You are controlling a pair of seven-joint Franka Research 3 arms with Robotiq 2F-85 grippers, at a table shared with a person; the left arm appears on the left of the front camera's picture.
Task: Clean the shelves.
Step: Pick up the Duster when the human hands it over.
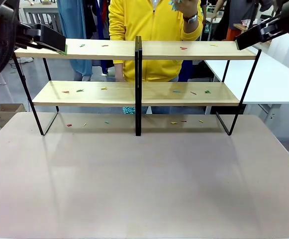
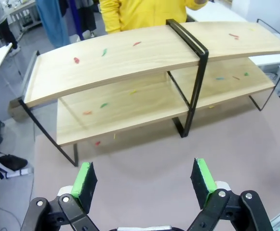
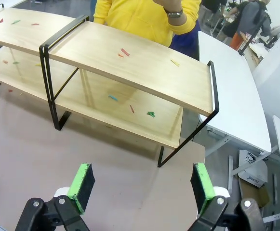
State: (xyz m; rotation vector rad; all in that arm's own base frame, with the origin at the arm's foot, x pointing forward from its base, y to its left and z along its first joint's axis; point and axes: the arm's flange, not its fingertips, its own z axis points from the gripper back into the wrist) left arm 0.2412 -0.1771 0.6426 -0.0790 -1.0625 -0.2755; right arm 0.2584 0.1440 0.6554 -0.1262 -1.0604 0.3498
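The shelves (image 1: 109, 50) stand across the far part of the table, two wooden tiers on black frames joined in the middle. Small coloured scraps (image 1: 184, 48) lie scattered on both boards and on the table under them. My left gripper (image 1: 59, 46) hovers at the upper board's left end. In the left wrist view it (image 2: 144, 175) is open and holds nothing, above the table in front of the shelves (image 2: 144, 57). My right gripper (image 1: 243, 42) hovers at the upper board's right end. It (image 3: 142, 180) is also open with nothing in it, facing the shelves (image 3: 130, 67).
A person in a yellow jacket (image 1: 154, 30) stands behind the shelves with one hand (image 1: 186, 10) raised, holding something teal. A teal tuft (image 1: 129, 110) shows under the lower board. The brown table (image 1: 144, 179) is bare in front. A white table (image 1: 273, 79) stands at right.
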